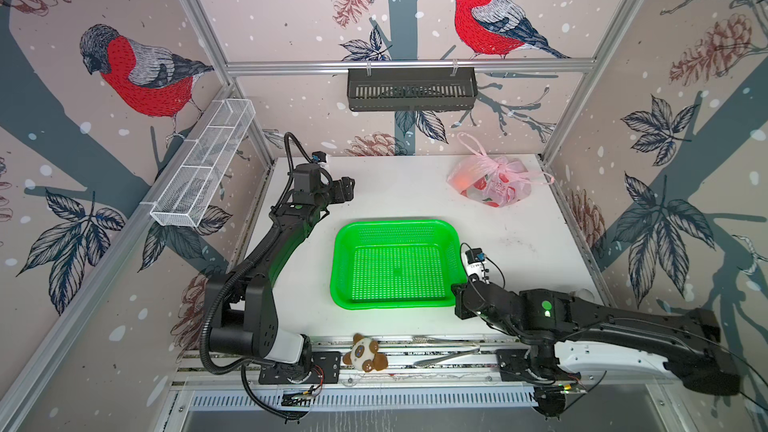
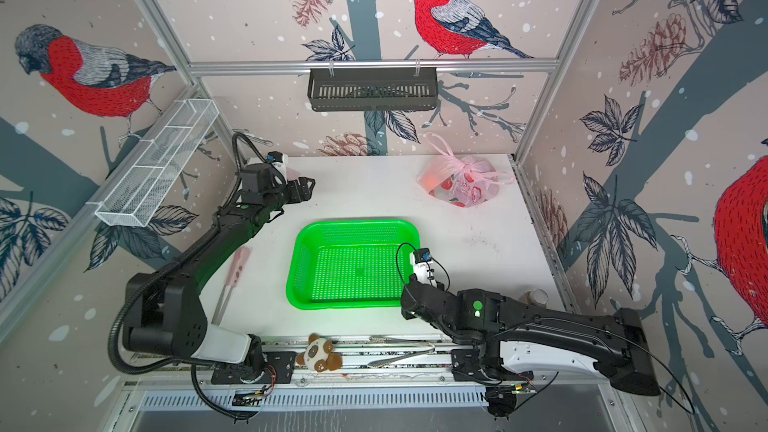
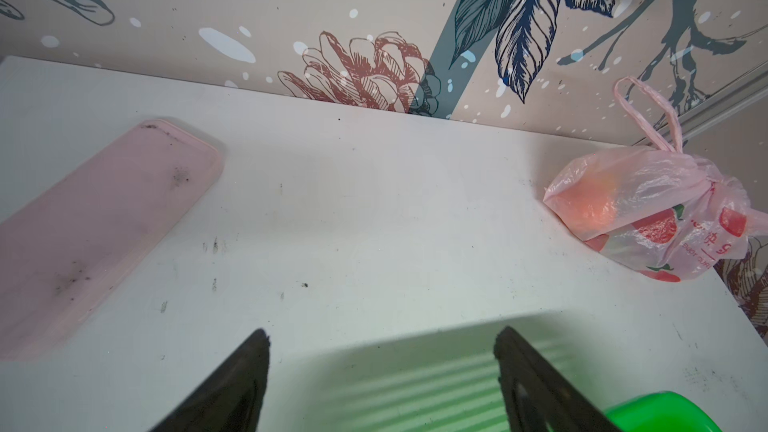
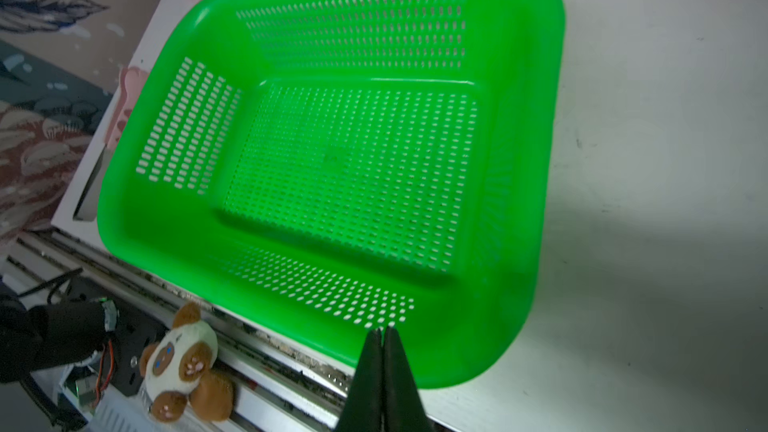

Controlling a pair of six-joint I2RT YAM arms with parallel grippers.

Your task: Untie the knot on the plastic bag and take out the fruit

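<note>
The plastic bag (image 1: 490,184) (image 2: 461,187) (image 3: 648,218) lies at the far right corner of the white table, pale pink with red fruit prints. Its knot (image 1: 496,166) (image 3: 702,174) is tied, with one handle loop standing up against the wall. Through the film I make out an orange fruit (image 1: 461,179) (image 3: 590,205); the other fruit is hidden. My left gripper (image 1: 347,189) (image 3: 380,338) hovers open and empty at the far left, well away from the bag. In the right wrist view my right gripper (image 4: 382,330) is shut on nothing over the green basket's near right corner.
A green perforated basket (image 1: 395,224) (image 4: 552,76) sits mid-table. A flat pink case (image 3: 104,218) lies on the left. A brown-and-white plush toy (image 1: 365,355) (image 4: 183,363) rests on the front rail. A black rack (image 1: 411,89) and a white wire rack (image 1: 203,168) hang on the walls.
</note>
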